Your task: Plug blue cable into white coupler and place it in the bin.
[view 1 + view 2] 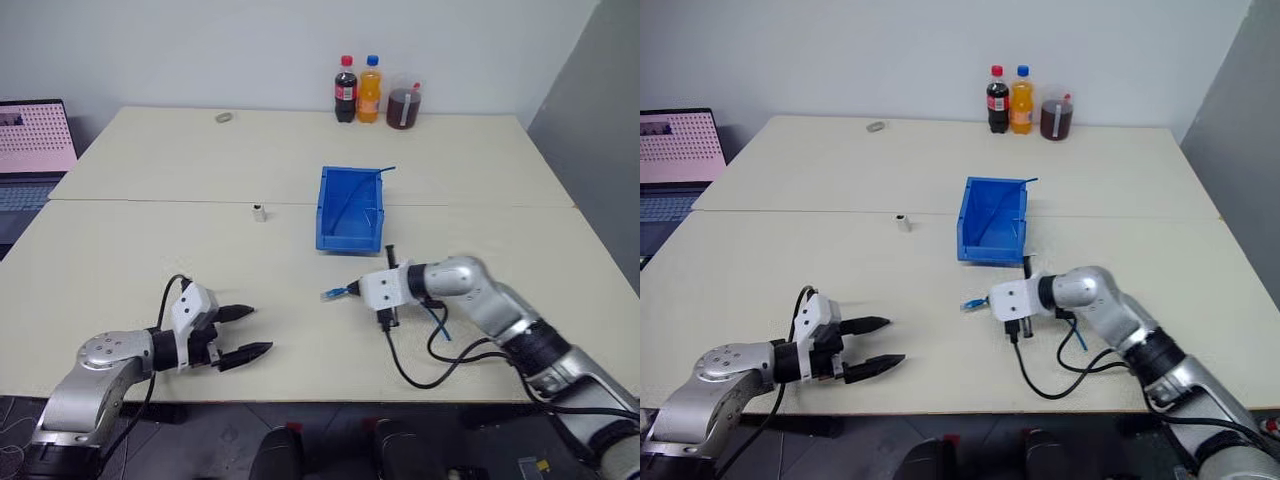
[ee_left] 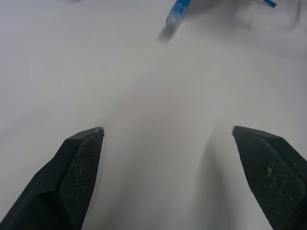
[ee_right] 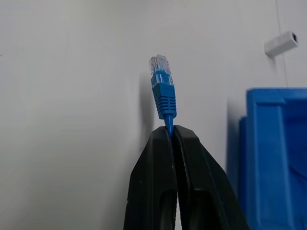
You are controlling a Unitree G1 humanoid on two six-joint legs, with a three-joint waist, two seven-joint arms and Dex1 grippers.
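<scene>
Head views: the right tool [image 1: 345,291] is clamped on the blue cable [image 1: 333,293], plug end pointing toward 9 o'clock just above the worktop [image 1: 150,260], with the bin [image 1: 351,208] near it at 12 o'clock and the white coupler [image 1: 259,212] standing apart at about 10 o'clock. The right wrist view adds what the head views cannot resolve (the clear plug tip and ribbed boot projecting just beyond the closed fingers [image 3: 160,182]), with coupler and bin wall behind. The left tool [image 1: 245,333], at 8 o'clock from the plug, is spread wide and empty; its wrist view catches the plug beyond the fingertips.
</scene>
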